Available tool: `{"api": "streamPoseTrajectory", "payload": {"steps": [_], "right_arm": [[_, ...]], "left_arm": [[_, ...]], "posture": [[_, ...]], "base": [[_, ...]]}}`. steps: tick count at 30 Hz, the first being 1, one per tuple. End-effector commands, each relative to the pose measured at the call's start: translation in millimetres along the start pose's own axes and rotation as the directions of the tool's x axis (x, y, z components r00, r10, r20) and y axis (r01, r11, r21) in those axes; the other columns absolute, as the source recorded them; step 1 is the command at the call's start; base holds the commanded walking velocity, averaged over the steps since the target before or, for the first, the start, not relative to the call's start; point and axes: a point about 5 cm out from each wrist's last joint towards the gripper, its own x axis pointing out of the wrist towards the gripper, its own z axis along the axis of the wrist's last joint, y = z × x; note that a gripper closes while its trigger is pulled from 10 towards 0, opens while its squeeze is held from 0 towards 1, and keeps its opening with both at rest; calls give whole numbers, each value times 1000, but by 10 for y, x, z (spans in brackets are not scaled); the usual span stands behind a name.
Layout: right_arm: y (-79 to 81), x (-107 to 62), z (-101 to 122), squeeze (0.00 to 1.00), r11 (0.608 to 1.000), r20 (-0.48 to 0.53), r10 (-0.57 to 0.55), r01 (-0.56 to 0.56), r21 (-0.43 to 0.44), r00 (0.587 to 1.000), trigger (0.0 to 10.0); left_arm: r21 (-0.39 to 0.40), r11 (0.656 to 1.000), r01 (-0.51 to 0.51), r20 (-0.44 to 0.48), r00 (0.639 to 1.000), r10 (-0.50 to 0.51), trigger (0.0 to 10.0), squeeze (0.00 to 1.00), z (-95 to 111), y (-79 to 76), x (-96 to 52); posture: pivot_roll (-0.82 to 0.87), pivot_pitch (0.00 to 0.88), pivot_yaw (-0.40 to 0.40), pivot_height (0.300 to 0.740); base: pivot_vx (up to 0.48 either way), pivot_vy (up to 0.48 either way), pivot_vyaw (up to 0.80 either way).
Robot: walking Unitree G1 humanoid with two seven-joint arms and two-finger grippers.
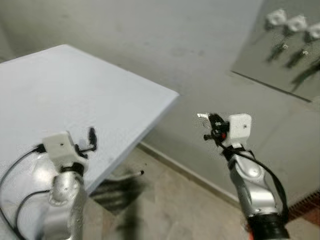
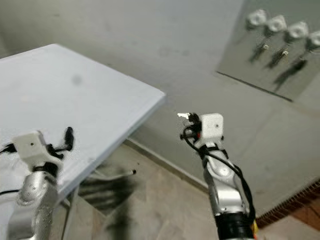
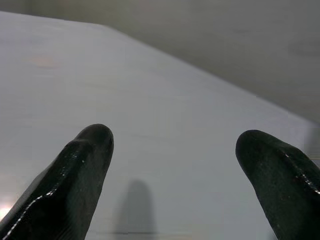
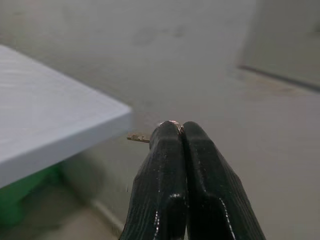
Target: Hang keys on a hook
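So our right gripper (image 4: 181, 131) sits mid-frame, raised in front of the wall (image 1: 150, 45), fingers pressed together on the keys (image 1: 204, 116), a bit of metal poking out at the tips. Our left gripper (image 3: 175, 145) hovers spread apart over the white table (image 1: 65, 90) at lower left. Up in the top right corner we see a row of hooks (image 2: 277, 23) on a wall panel (image 2: 250, 62).

A white table (image 1: 75, 95) fills the left of the frame. At centre right, the right gripper (image 1: 214, 121) holds a key (image 1: 203, 116); hooks (image 1: 295, 22) sit upper right.
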Motion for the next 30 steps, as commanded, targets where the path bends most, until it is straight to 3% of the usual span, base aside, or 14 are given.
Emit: {"api": "streamPoseTrajectory", "payload": {"steps": [1,17,30], "right_arm": [[23,23,65,0,1000,24,11,-11,1,1000,10000],[13,16,67,0,1000,27,-6,5,25,1000,10000],[-51,1,22,0,996,-20,-73,74,48,997,10000]], "left_arm": [[18,1000,-12,4,1000,12,10000,0,36,30,7],[36,999,-6,4,1000,6,10000,0,50,18,-2],[35,999,-15,-12,1000,15,10000,0,25,-4,-14]], "posture": [[21,46,-75,740],[21,55,-74,740],[12,62,-68,740]], "base": [[0,0,-788],[0,0,-787],[0,0,0]]}}
